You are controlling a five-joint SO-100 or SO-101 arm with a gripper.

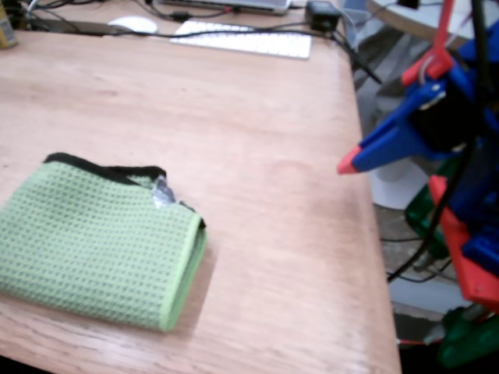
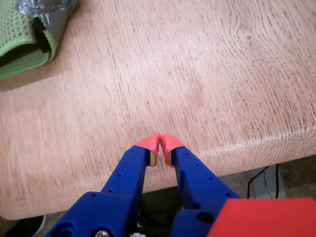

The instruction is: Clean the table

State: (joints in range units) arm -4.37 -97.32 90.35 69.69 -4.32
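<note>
The table [image 1: 257, 117] is a light-brown wooden top with a rounded corner; it also fills the wrist view [image 2: 173, 74]. A folded green waffle cloth [image 1: 93, 238] with a black edge lies at the table's front left, with a bit of grey tape at its corner; its corner shows at the top left of the wrist view [image 2: 22, 34]. My blue gripper with red tips [image 1: 348, 165] hangs above the table's right edge, well away from the cloth. In the wrist view the gripper [image 2: 160, 143] is shut and empty, its tips touching.
At the far edge of the table lie a white keyboard [image 1: 242, 39], a white mouse [image 1: 132, 24] and black cables [image 1: 347, 48]. Off the right edge stand the arm's red, blue and green parts [image 1: 468, 257] and a white pedestal base [image 1: 398, 183].
</note>
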